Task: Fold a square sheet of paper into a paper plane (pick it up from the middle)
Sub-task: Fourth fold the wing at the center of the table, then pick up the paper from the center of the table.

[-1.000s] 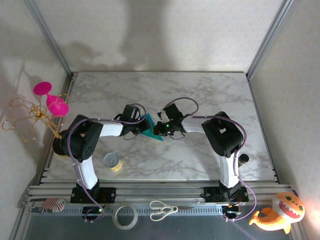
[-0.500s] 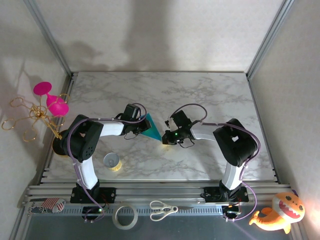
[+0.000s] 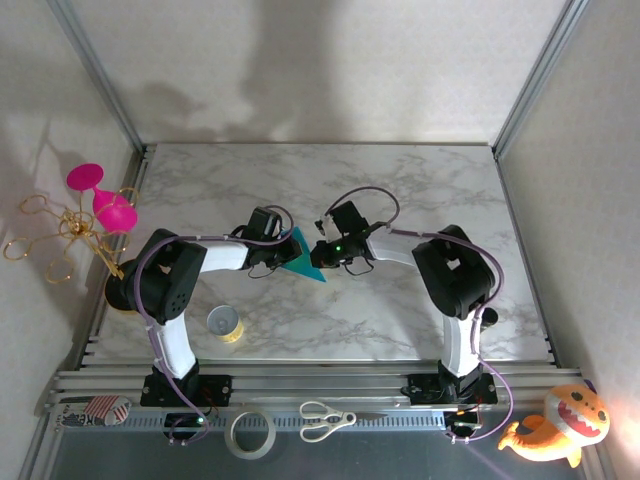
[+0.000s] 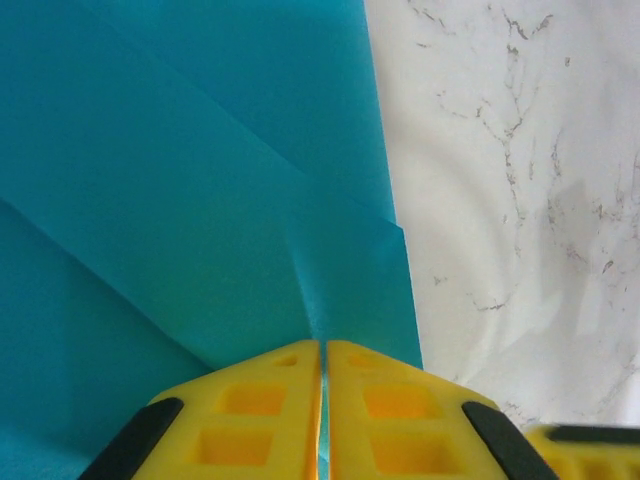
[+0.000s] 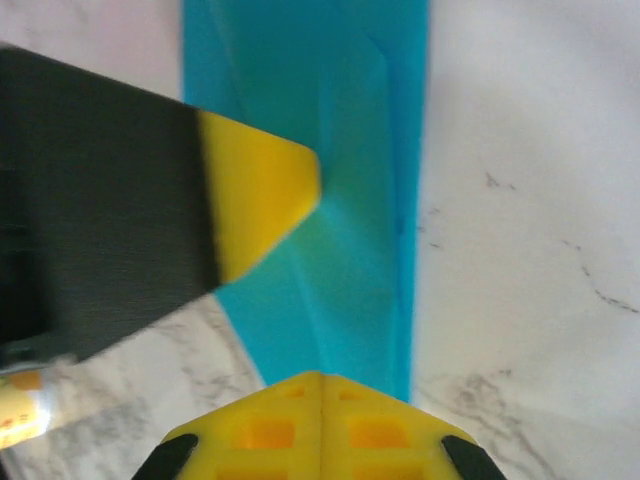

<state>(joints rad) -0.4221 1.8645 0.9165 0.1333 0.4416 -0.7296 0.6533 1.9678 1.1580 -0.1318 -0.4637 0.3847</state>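
L pincer (image 4: 322, 358) clenched, jaws all but touching, tips on the half-folded paper plane (image 4: 180, 200); can't tell if it nips the centre ridge or just presses. Plane lies flat on the surface (image 4: 520, 200), directly ahead of & under those tips. R pincer (image 5: 320, 385) clenched too, tips at plane's opposite end, facing L. Risk: w/ both bearing on thin paper, any sideways drag could skew the crease, tear or slide it. Pincers sit close and could clash.

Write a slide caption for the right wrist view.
Shut right pincer at the folded teal paper, left pincer alongside.
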